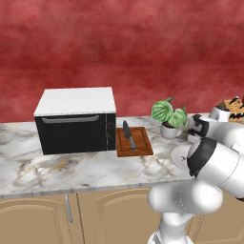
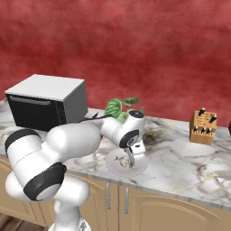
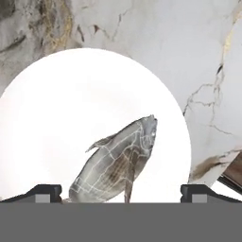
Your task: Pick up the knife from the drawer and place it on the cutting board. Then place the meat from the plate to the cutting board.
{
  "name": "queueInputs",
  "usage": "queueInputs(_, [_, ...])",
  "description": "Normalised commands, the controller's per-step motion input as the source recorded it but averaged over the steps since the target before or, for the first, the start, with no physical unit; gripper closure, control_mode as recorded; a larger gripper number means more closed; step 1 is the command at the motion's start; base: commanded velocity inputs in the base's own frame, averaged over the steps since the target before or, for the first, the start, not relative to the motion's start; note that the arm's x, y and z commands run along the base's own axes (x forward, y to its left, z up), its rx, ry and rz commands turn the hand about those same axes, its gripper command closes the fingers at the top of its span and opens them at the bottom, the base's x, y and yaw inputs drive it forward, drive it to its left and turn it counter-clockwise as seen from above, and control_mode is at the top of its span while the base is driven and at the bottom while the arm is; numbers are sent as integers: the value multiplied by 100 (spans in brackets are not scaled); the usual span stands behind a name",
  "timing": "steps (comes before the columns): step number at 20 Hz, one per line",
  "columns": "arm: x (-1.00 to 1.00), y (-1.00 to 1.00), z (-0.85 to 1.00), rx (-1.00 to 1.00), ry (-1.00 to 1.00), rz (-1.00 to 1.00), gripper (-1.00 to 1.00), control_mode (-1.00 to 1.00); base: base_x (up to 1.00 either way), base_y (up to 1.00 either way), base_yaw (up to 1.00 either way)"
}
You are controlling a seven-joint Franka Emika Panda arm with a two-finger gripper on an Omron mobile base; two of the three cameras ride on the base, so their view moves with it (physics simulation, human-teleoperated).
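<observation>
The knife [image 1: 127, 136], grey blade and dark handle, lies on the reddish-brown cutting board [image 1: 141, 147] just right of the black oven. The meat [image 3: 116, 165], a pale grey-tan fish-shaped lump, rests on a round white plate [image 3: 71, 113] on the marble counter. My gripper [image 3: 120, 194] hangs open straight over the plate, its fingertips [image 3: 45, 191] spread to either side of the meat and nothing held between them. From the right base view the gripper [image 2: 129, 161] points down at the plate [image 2: 137, 170] with the meat [image 2: 122, 160] beside its fingers.
A black oven [image 1: 76, 121] with a white top stands at the left. A potted plant [image 1: 167, 114] sits behind the plate. A tan knife block [image 2: 203, 127] stands at the far right. Cabinet doors run below the counter edge.
</observation>
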Motion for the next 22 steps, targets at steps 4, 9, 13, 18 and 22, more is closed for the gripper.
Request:
queueInputs(4, [0, -1, -9, 0, 9, -19, -100, -100, 0, 0, 0])
queueInputs(9, [0, -11, -11, 0, 8, -19, -100, -100, 0, 0, 0])
queueInputs(13, [0, -21, -9, 0, 2, -16, -100, -100, 0, 0, 0])
queueInputs(18, [2, -6, -2, 3, 0, -12, -100, -100, 0, 0, 0])
queueInputs(22, [1, 0, 0, 6, 0, -9, -100, -100, 0, 0, 0])
